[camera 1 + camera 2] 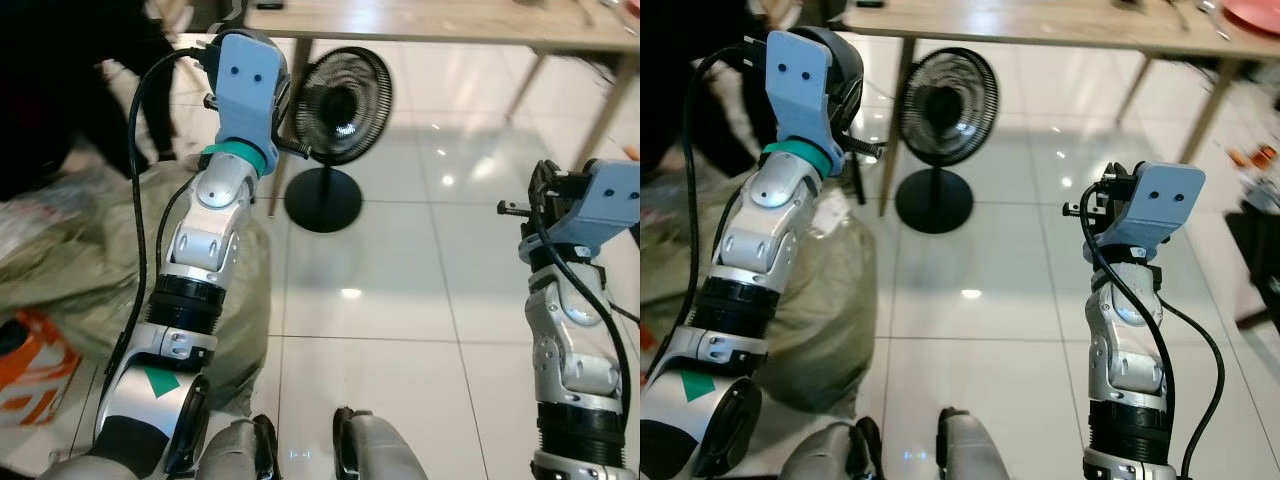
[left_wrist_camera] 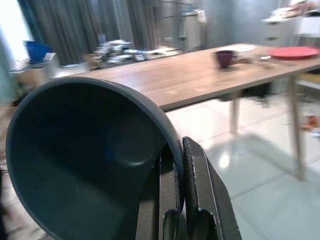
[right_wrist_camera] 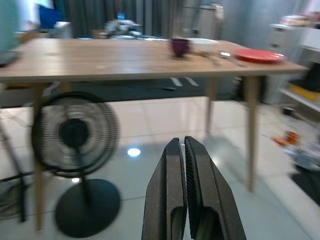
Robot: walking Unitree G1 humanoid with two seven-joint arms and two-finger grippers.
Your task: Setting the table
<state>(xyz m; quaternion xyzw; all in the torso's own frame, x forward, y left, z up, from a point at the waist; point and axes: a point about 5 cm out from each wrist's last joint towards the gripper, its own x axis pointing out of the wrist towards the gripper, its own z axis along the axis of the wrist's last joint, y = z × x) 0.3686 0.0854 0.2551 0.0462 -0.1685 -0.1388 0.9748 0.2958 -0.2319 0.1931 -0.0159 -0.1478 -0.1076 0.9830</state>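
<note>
The carrying step looked under way: the left gripper pinched the rim of a dark bowl, lower left in its wrist view, short of the wooden table across the upper frame. The right gripper was pressed together, empty. Next, the bowl probably needed bringing nearer and setting by the red plate.
</note>
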